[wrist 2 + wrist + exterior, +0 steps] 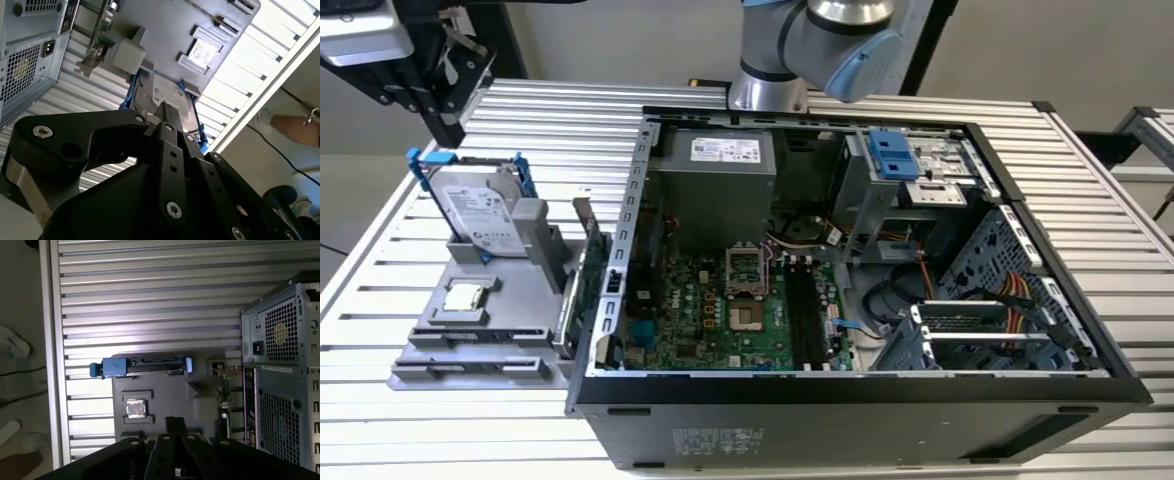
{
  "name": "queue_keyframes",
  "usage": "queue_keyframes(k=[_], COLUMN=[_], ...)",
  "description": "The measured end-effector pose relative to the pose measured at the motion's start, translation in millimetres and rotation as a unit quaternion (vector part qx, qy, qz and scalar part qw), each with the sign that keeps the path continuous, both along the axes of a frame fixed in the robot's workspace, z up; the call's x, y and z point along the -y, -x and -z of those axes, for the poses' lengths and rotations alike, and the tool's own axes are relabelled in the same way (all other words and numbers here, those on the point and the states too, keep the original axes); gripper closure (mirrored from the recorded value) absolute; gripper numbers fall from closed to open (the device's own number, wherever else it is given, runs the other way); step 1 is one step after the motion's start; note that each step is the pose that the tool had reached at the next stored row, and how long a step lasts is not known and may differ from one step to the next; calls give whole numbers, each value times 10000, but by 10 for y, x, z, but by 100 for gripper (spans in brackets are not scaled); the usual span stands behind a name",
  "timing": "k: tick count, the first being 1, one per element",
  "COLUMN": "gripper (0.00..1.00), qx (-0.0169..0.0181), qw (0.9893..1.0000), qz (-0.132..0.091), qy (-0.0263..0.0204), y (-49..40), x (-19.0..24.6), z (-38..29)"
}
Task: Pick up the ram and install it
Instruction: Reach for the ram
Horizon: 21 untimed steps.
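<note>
A long thin green ram (566,318) seems to stand on edge in the low holders at the near end of the grey fixture (467,345), and the larger green card (596,265) at the side nearest the case. The motherboard's black slots (803,318) lie bare inside the open computer case (854,395). My gripper (438,105) hangs high over the table's far corner on the exterior view's left, well above the fixture. In both wrist views its black fingers (175,424) (167,116) meet at one tip with nothing between them, so it is shut. The fixture (165,385) lies far below it.
A silver hard drive in a blue frame (478,205) (142,366) stands at the fixture's far end, with a square chip (464,298) (135,408) nearer. The card's metal bracket (583,205) sticks up. The ribbed table's edge (52,365) and the floor lie beyond the fixture.
</note>
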<state>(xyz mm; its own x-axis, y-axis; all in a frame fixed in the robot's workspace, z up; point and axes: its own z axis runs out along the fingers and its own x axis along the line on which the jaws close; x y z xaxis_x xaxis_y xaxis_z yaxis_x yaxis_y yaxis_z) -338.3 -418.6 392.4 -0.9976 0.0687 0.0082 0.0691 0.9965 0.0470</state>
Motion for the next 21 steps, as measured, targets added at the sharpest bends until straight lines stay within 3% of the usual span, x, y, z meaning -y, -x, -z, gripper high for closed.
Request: queue_keyframes(k=[12, 21], gripper=[100, 100], qx=[0, 0], qw=[10000, 9999], qz=[-1, -130], qy=[0, 0], y=[30, 31], x=[60, 182], z=[0, 3])
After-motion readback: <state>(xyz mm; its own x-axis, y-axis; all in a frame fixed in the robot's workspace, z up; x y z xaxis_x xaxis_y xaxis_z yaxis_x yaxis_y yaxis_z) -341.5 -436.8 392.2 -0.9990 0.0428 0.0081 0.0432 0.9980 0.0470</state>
